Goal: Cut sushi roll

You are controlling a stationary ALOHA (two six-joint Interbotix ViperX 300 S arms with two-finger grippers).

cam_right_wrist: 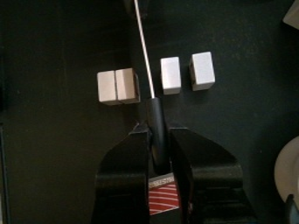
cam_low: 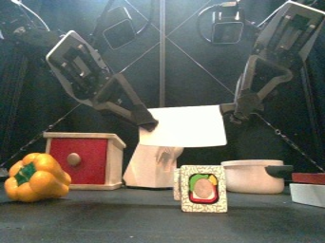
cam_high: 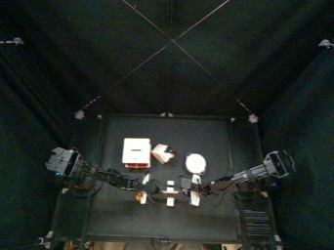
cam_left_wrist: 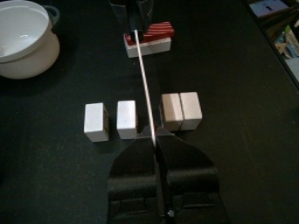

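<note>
Thin flat knife blade (cam_left_wrist: 142, 83) between blocky sushi pieces (cam_left_wrist: 128, 120).

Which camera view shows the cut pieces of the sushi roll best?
The left wrist view: four white pieces lie in a row, with the knife edge-on over the middle gap. The right wrist view shows four blocks. The front view shows only one end face. In the top view the pieces are tiny.

No readable text, label, brand, number or sign in any view. Sushi roll (cam_low: 203, 189) end face: picture-like filling pattern only, no lettering. Red box (cam_low: 86, 159): plain round knob, no mark. Red-white block (cam_left_wrist: 149, 38): stripes only, too blurred to read.
</note>
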